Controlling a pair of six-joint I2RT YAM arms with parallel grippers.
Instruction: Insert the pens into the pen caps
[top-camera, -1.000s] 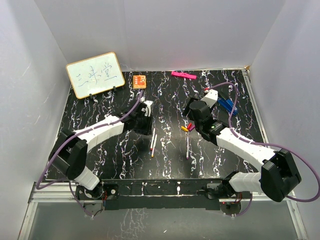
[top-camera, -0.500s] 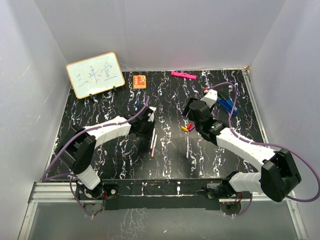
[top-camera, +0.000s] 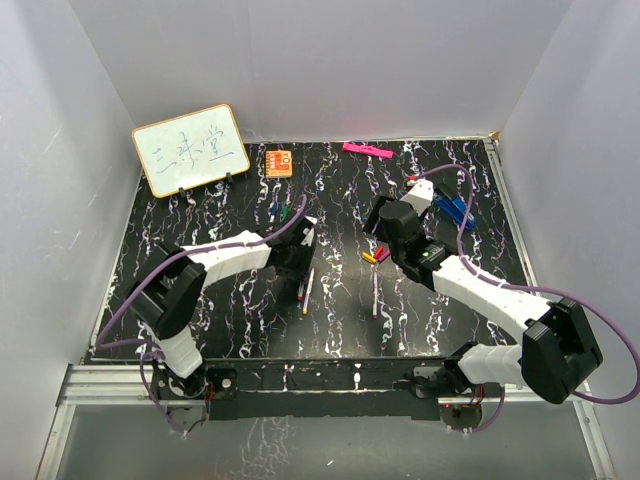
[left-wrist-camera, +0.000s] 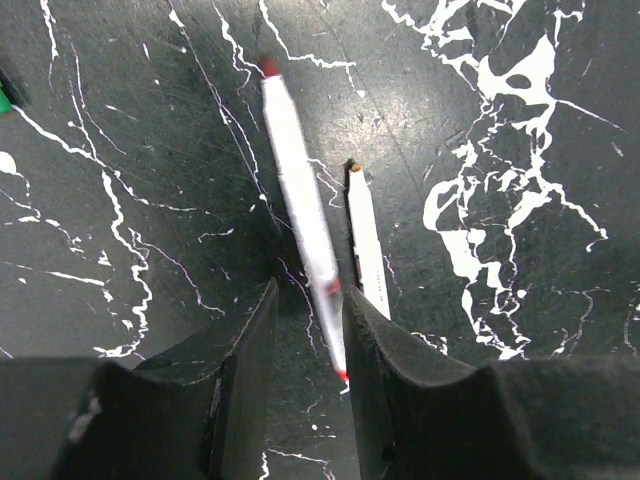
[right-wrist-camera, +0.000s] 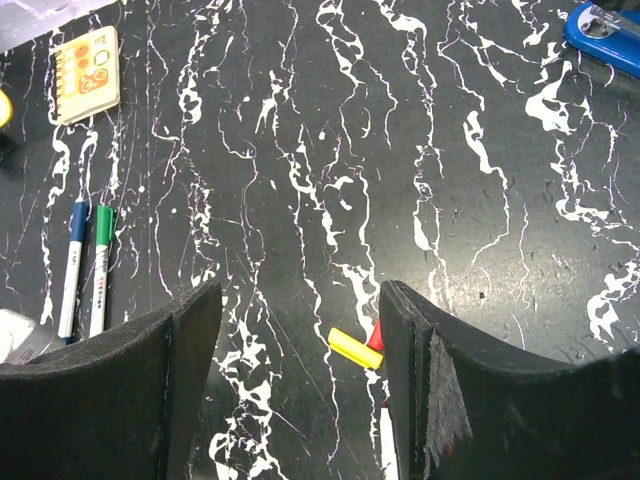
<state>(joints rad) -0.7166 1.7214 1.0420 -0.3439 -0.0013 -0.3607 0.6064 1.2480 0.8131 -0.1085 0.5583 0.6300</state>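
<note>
The left tool (left-wrist-camera: 310, 292), its fingers narrowly apart, straddles the near end of the red pen (left-wrist-camera: 296, 190), whose long axis runs forward from it.

table (top-camera: 340, 195): glossy black marble-look | pens (left-wrist-camera: 300, 215): smooth white plastic (slight sheen)

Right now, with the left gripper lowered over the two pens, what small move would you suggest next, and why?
Probably close the left gripper on the red-tipped pen: its fingers straddle that pen's near end, with a gap showing beside it. The orange-tipped pen lies just outside one finger, so closing straight should catch only one.
</note>
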